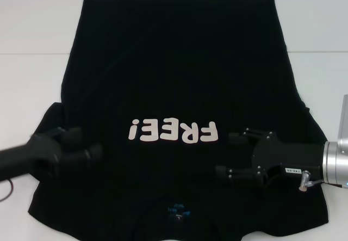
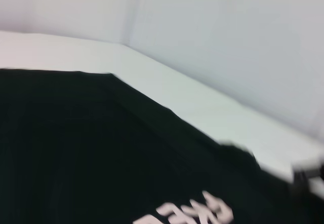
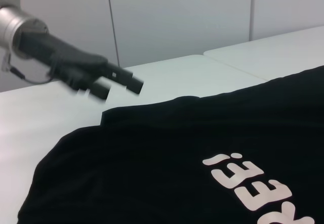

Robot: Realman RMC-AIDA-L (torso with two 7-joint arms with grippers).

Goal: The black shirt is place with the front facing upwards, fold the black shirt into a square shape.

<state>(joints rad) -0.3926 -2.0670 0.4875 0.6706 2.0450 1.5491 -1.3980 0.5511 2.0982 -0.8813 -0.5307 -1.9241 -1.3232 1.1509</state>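
The black shirt [image 1: 179, 72] lies spread flat on the white table, front up, its white "FREE!" lettering [image 1: 173, 131] upside down to me and its blue neck label [image 1: 176, 212] near the front edge. My left gripper [image 1: 89, 144] hovers over the shirt's left sleeve area, open, nothing between its fingers. My right gripper [image 1: 231, 154] is over the right chest area beside the lettering, also open and holding nothing. The right wrist view shows the shirt [image 3: 167, 153], the lettering [image 3: 253, 183] and the left gripper [image 3: 119, 85] above the sleeve edge. Shirt [image 2: 91, 148] and lettering [image 2: 195, 211] are in the lower part of the left wrist view.
The white table [image 1: 32, 23] extends past the shirt on the left, right and far sides, with a seam line [image 1: 27, 53] across it. A light wall [image 3: 177, 16] stands behind the table. The right arm's silver wrist [image 1: 334, 165] is at the right edge.
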